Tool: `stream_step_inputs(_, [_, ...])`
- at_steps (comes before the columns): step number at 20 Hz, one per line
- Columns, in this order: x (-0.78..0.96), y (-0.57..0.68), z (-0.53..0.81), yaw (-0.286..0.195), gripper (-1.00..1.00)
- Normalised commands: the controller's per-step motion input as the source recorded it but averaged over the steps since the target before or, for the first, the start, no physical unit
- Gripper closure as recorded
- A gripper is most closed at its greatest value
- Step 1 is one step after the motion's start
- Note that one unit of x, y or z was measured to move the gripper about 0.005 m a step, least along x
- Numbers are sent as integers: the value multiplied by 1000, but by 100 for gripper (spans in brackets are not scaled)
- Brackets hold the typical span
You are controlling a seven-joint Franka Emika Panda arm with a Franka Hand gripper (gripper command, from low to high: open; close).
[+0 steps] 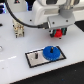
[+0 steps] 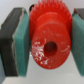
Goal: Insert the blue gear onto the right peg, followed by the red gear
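In the exterior view we see the hand (image 1: 59, 33) at upper right, closed on the red gear (image 1: 59, 33), above the bench (image 1: 15, 65); the blue gear (image 1: 50, 52) sits on the black-edged light grey plate (image 1: 33, 58) at lower centre. In the wrist view we see both pads (image 2: 23, 40) pressing the red gear's (image 2: 47, 40) sides.

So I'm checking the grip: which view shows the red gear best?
The wrist view: the red gear fills the frame, its teeth and hub clear between the gripper's pads. The exterior view shows only a small red patch below the gripper.
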Motion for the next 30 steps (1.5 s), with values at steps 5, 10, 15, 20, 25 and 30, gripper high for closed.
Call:
stream_step_inputs(5, [537, -80, 535, 0, 100])
stream_step_inputs(10, [613, -135, 447, 0, 100])
stream_step_inputs(15, [648, -218, 353, 0, 100])
stream_step_inputs(20, [655, -302, 294, 0, 100])
stream_step_inputs(25, [672, -289, 257, 0, 100])
stream_step_inputs(30, [676, -253, 180, 0, 100])
